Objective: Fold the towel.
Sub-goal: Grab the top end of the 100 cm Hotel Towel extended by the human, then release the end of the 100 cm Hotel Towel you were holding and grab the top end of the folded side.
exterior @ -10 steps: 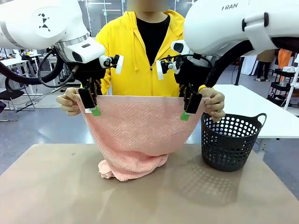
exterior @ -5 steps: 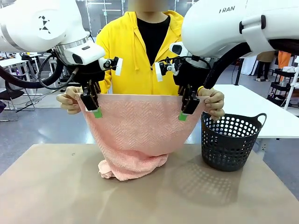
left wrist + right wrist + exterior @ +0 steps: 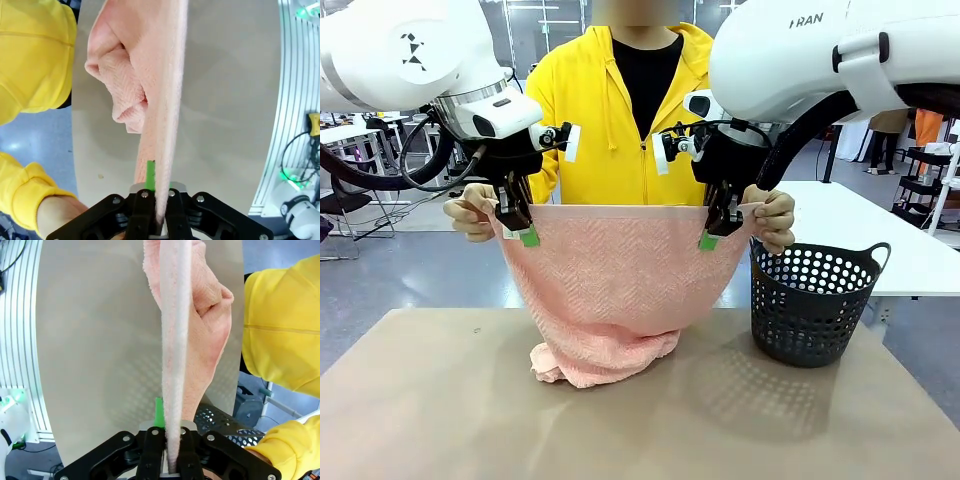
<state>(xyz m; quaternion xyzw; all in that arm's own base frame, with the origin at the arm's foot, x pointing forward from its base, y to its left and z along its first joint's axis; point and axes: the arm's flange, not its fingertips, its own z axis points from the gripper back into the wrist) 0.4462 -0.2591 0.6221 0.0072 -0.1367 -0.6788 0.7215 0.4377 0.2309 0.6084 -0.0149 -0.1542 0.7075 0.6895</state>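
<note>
Pinching the towel (image 3: pixel 605 290) along its top, left gripper (image 3: pixel 517 222) and right gripper (image 3: pixel 718 225) hold it up for folding; hands (image 3: pixel 470 212) probably steady corners.

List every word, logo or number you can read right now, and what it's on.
"RAN": on the right arm, on its white shell; it looks like part of a longer word, and the rest is not legible.
Black angular logo, no letters: on the left arm.
No print to read on the towel or the basket.

1 towel (image 3: pixel 610 290), 1 basket (image 3: pixel 815 310), 1 table (image 3: pixel 420 400), 2 robot arms (image 3: pixel 400 50) (image 3: pixel 800 50), 1 pers (image 3: pixel 620 130) w/ 2 hands (image 3: pixel 470 215) (image 3: pixel 775 220)
</note>
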